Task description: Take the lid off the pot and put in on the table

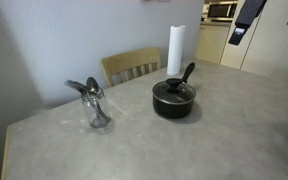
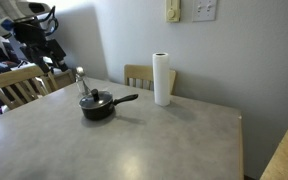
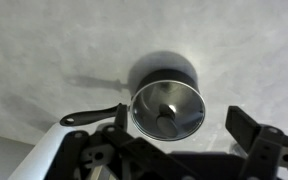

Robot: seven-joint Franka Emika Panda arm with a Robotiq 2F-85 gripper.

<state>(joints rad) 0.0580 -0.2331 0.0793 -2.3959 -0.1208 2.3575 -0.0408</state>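
Observation:
A black pot (image 1: 174,100) with a long handle stands on the grey table (image 1: 184,150). It also shows in an exterior view (image 2: 97,104). In the wrist view the pot (image 3: 167,75) is seen from above, with a glass lid (image 3: 154,98) and its knob (image 3: 167,114) on it. My gripper (image 3: 182,122) is open and empty, high above the pot, with its fingers on either side of the lid in the picture. In both exterior views the arm (image 1: 246,22) (image 2: 34,35) is well above the table and away from the pot.
A white paper towel roll (image 1: 175,50) (image 2: 162,78) stands behind the pot. A glass with spoons (image 1: 95,106) (image 2: 81,80) stands near the table edge. Wooden chairs (image 1: 132,66) (image 2: 14,86) stand at the table's sides.

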